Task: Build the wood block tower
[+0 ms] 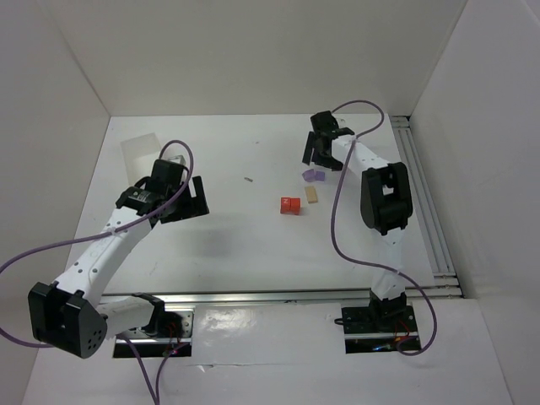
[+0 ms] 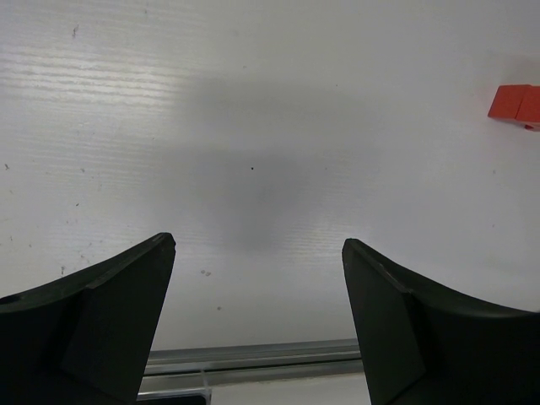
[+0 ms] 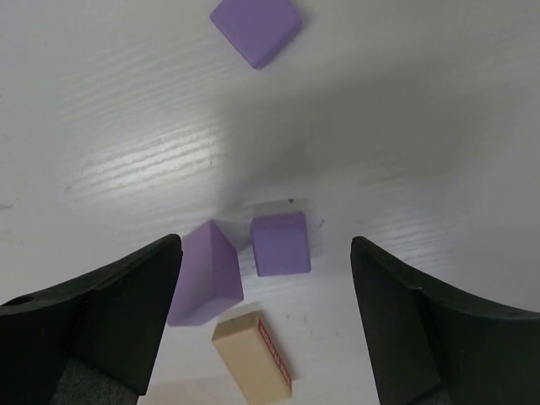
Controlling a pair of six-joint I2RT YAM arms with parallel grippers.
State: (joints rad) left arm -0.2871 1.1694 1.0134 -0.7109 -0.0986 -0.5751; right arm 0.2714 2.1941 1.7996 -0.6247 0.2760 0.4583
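No tower stands; the blocks lie loose on the white table. In the right wrist view a small lilac cube [image 3: 281, 245] sits between the fingers of my open right gripper [image 3: 266, 251]. A larger lilac block [image 3: 205, 274] leans close to the left finger [image 3: 110, 312]. A tan block [image 3: 253, 359] with a red-printed side lies nearer the wrist, and a third lilac block [image 3: 256, 29] lies farther off. From above, the right gripper [image 1: 317, 159] hovers by the lilac blocks [image 1: 314, 175], the tan block [image 1: 311, 195] and a red-orange block [image 1: 290, 206]. My left gripper [image 1: 187, 201] is open and holds nothing.
The left wrist view shows bare table under the open left gripper [image 2: 258, 245] and the red-orange block [image 2: 516, 103] at the right edge. A translucent box [image 1: 139, 150] sits at the back left, and a dark speck [image 1: 249, 179] lies mid-table. White walls enclose the table; a rail [image 1: 426, 202] runs along the right.
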